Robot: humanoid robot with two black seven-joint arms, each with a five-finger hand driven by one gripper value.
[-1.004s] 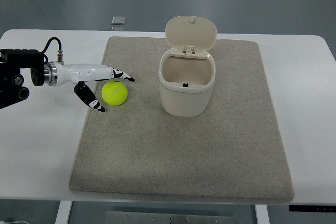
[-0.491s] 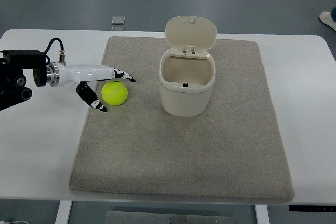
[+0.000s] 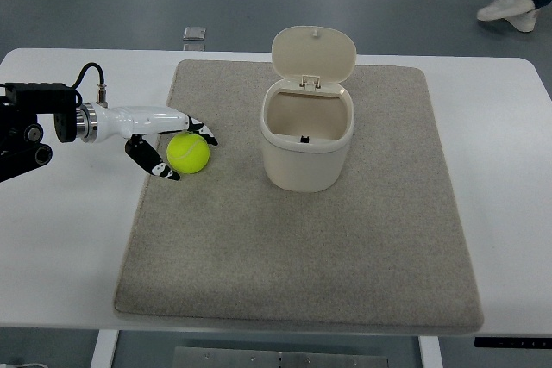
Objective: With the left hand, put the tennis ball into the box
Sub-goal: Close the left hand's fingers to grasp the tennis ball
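A yellow-green tennis ball [image 3: 190, 152] lies on the left part of the grey mat [image 3: 302, 256]. My left hand [image 3: 191, 157] reaches in from the left edge and is closing round the ball: the fingers [image 3: 203, 131] curl past its far side and the thumb is just short of its near left side. The ball still rests on the mat. To its right stands the cream box [image 3: 307, 140], its hinged lid [image 3: 314, 53] tipped up and back and its inside bare. My right arm is not in view.
The mat covers most of a white table [image 3: 60, 239]. A small grey square [image 3: 195, 34] lies on the floor beyond the far edge. A person's shoes [image 3: 509, 4] show at the top right corner.
My left hand's fingers have curled down from a straight reach toward the ball's far side, and the thumb has closed in. The ball has not moved. A person's shoes have appeared at top right.
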